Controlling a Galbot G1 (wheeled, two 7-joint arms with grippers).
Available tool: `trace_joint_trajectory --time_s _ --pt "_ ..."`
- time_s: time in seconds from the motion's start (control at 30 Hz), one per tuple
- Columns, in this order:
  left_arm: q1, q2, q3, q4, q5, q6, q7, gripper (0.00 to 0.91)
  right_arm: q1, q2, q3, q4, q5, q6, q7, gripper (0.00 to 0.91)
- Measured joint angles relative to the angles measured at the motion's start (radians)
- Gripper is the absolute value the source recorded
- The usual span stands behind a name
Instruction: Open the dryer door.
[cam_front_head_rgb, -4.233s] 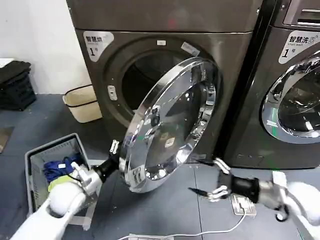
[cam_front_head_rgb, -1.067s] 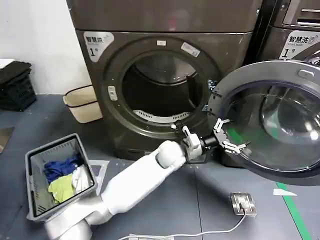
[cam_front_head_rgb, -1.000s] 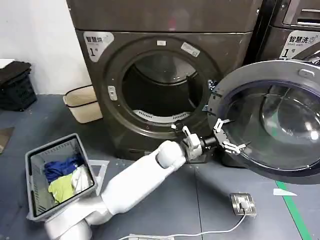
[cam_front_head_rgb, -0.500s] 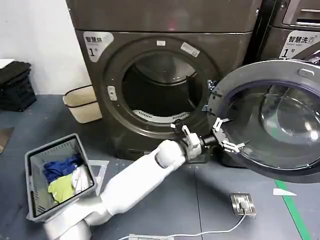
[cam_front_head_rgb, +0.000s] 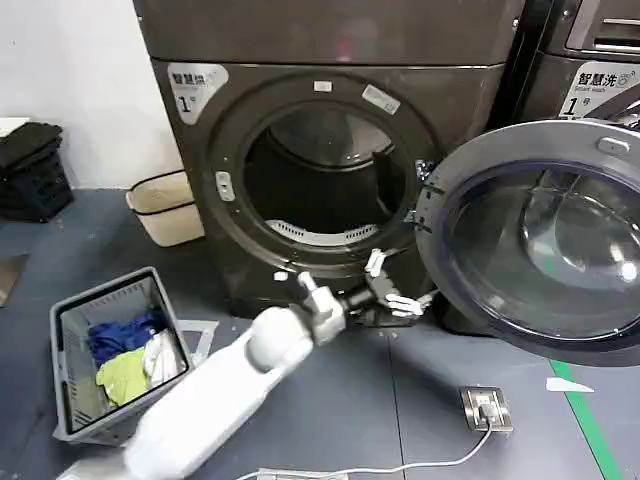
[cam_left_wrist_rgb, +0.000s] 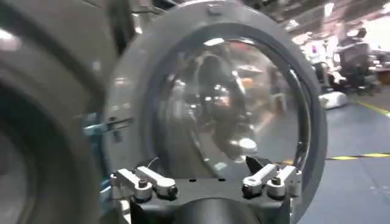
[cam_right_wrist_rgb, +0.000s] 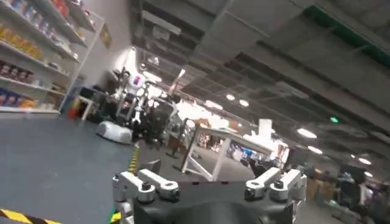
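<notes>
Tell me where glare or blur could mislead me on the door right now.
Head view: the dryer door stands swung wide, its glass bowl carrying pale reflections; the left end effector sits just off its rim. Left wrist view: the door's bowl mirrors ceiling lights, and the dryer front beside it is smeared out of focus.

The dryer door stands swung right of the dryer mouth.
</notes>
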Motion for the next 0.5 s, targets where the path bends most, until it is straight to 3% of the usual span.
trace_joint_trajectory --time_s 0.5 --pt "0.43 0.188 -0.435 -0.254 -0.145 0.151 -0.187 0.907 0.015 -0.041 -0.013 -0.048 -0.022 -0.009 0.001 0.907"
